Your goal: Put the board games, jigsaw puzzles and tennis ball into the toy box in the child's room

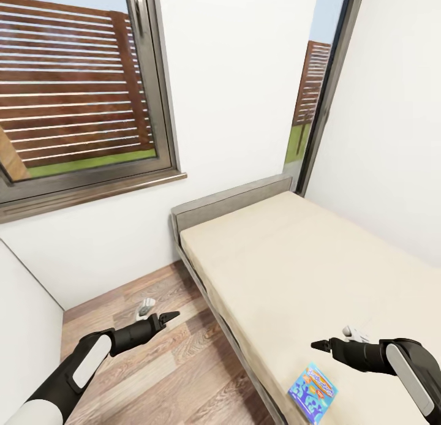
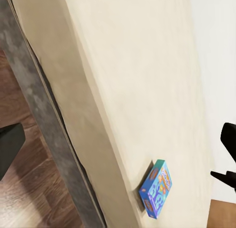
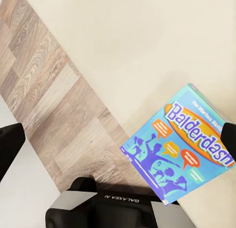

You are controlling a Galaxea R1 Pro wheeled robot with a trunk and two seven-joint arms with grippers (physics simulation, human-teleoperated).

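Observation:
A blue board game (image 1: 313, 391) marked "Balderdash" lies flat on the cream mattress of the bed (image 1: 294, 259), close to its near left edge. The left wrist view shows the board game (image 2: 156, 188) by the mattress edge, and in the right wrist view the board game (image 3: 179, 144) sits between the fingers' line of sight, some way below. My right gripper (image 1: 317, 345) hovers open above the mattress, just beyond the box. Over the wooden floor, left of the bed, my left gripper (image 1: 168, 318) is open and holds nothing. The toy box and table are out of view.
The grey padded headboard (image 1: 233, 199) stands against the white wall to the right of a large window (image 1: 79, 88). A wooden floor (image 1: 159, 364) runs along the bed's grey frame (image 2: 44, 119). A white panel (image 1: 24, 315) borders the floor at the left.

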